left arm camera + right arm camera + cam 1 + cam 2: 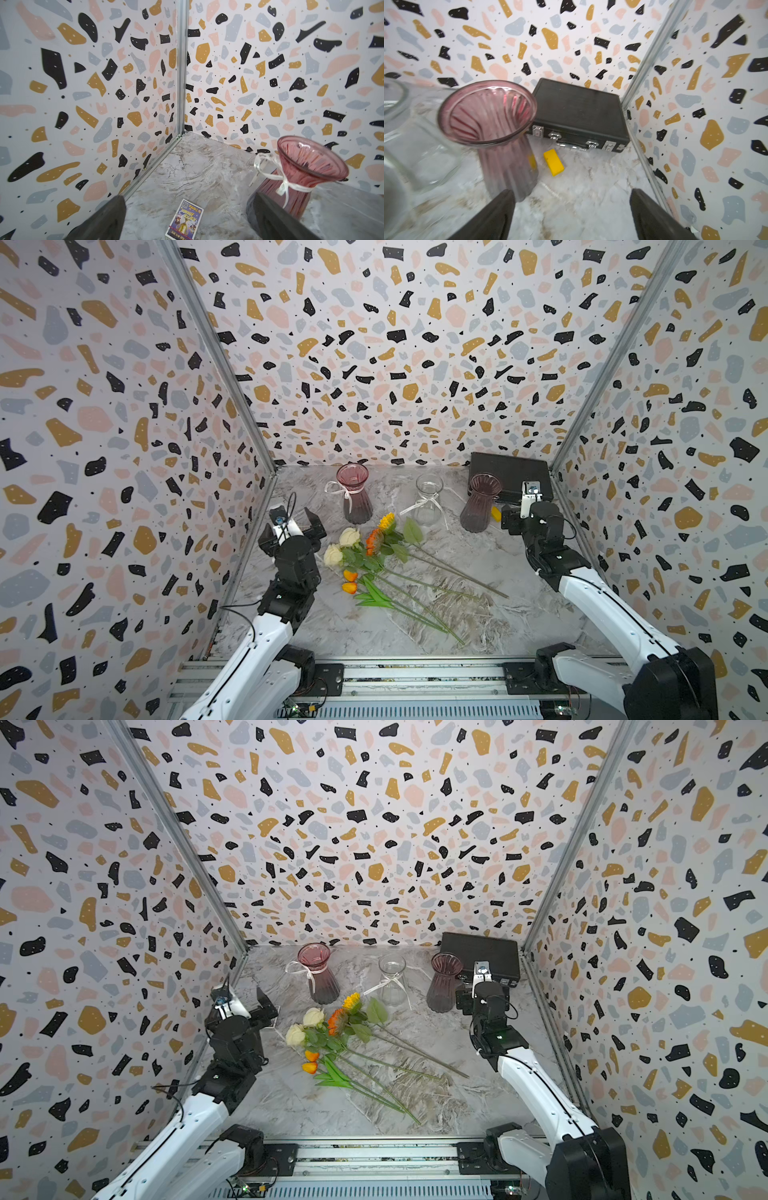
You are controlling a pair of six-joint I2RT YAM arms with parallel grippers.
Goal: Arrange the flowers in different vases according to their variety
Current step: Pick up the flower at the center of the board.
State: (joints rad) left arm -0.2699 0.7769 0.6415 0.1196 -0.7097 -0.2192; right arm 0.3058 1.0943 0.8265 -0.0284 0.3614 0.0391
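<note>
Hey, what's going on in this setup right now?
Flower sorting hasn't started, and nothing is held. All six flowers lie in a loose pile in the middle of the table. The pink vase, clear vase and purple vase stand empty along the back. The left gripper hovers open beside the pink vase, and the right gripper hovers open beside the purple vase.

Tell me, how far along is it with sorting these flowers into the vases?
Nothing is done yet: the pink vase, clear vase and purple vase stand empty. Nothing is in hand; the left gripper and right gripper are open. All six flowers lie heaped on the table, waiting.
</note>
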